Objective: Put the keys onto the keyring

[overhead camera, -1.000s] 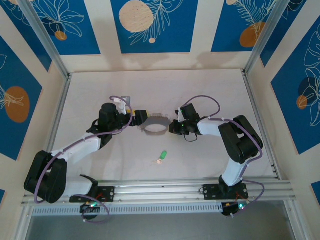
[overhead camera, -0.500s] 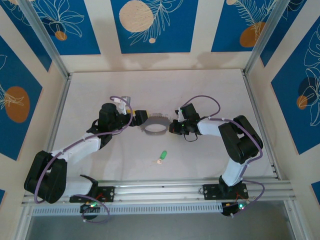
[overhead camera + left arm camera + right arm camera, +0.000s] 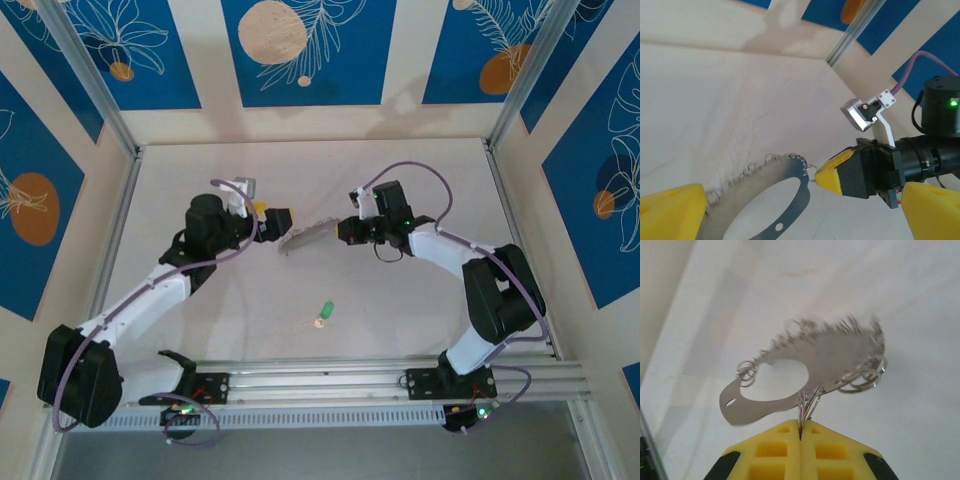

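Right wrist view: the right gripper [image 3: 800,432] squeezes one small ring [image 3: 804,402] of the flat grey metal keyring [image 3: 840,352]. The left gripper [image 3: 802,200] gapes wide and empty, above and clear of the keyring's other end. The tiny green-headed key [image 3: 326,310] lies well apart from the keyring. A tug could slip that thin ring free.

Your table [image 3: 400,320] is a pale, matte surface. Lying flat on it you have the key [image 3: 324,313], a little beyond the middle of the aluminium rail [image 3: 330,380], green head turned away from that rail, tan shank toward it
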`<state>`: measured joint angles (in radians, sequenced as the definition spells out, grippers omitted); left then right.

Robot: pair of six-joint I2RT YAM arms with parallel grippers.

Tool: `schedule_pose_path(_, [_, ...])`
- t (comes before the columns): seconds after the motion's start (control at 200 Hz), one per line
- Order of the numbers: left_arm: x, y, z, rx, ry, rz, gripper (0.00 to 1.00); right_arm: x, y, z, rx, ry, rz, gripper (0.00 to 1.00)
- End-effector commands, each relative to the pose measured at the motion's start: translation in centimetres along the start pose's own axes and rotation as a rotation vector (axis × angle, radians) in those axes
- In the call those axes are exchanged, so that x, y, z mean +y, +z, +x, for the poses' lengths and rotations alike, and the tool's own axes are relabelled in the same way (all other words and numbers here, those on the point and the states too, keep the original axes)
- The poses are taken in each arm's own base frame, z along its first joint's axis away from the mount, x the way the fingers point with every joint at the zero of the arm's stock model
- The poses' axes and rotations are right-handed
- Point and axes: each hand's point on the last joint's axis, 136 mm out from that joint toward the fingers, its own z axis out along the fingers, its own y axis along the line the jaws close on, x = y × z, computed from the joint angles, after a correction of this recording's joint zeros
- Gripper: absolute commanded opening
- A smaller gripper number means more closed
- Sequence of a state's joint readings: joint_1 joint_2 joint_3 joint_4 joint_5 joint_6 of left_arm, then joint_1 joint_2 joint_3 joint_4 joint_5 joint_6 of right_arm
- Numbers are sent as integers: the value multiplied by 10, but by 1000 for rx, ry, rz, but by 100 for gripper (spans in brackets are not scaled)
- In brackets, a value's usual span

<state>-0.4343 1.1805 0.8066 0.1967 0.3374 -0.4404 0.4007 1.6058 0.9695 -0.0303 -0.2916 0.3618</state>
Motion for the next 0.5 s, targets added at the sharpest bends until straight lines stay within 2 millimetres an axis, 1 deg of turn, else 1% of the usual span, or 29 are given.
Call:
schedule_pose_path(0.0, [-22,-6,-17,33,104,53,98,32,-20,-21,-30,-127,-151,0])
schedule_pose_path(0.155, [-36,1,-32,68,145,102,97,56,-42,-38,-74,-214,-262,0])
schedule_pose_path(0.27, [-42,11,-38,99,151,138,95,73,-60,-45,-106,-279,-339,0])
schedule_pose_path(0.36, [-46,19,-41,115,152,173,94,81,-73,-50,-129,-305,-379,0])
schedule_pose_path(0.495, [-53,30,-43,127,145,240,92,91,-87,-57,-148,-326,-426,0])
